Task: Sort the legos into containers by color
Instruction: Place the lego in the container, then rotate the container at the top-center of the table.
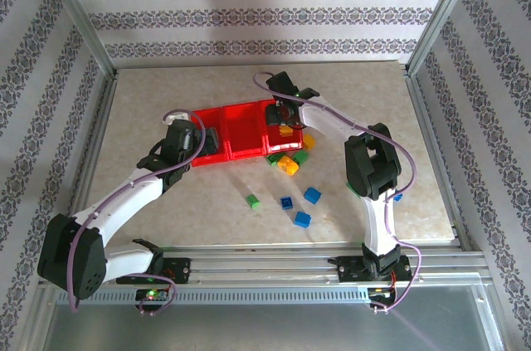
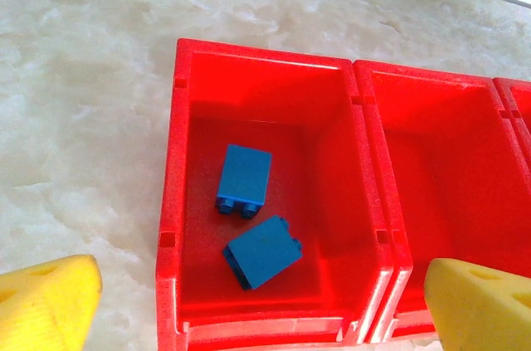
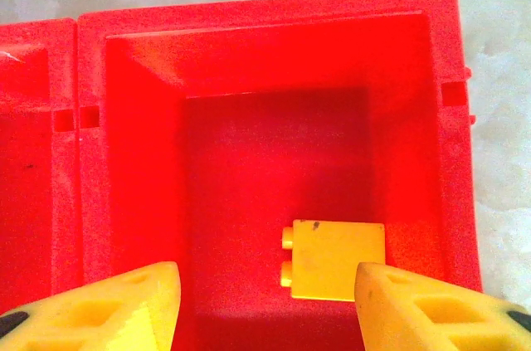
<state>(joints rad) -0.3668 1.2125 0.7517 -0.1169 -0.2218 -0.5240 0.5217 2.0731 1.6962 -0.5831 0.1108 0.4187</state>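
Red bins [image 1: 236, 131]: 2 blue legos [image 2: 245, 178] in L, yellow lego [image 3: 333, 260] in R; other legos [image 1: 312, 194] loose nearby.

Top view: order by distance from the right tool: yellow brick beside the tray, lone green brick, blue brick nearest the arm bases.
From the right tool:
1. yellow brick, at the tray's near edge
2. green brick, leftward on the table
3. blue brick, toward the near edge

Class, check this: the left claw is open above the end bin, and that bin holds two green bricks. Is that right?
Not quite. The left wrist view shows the two bricks in that bin are blue, not green. The rest stands.
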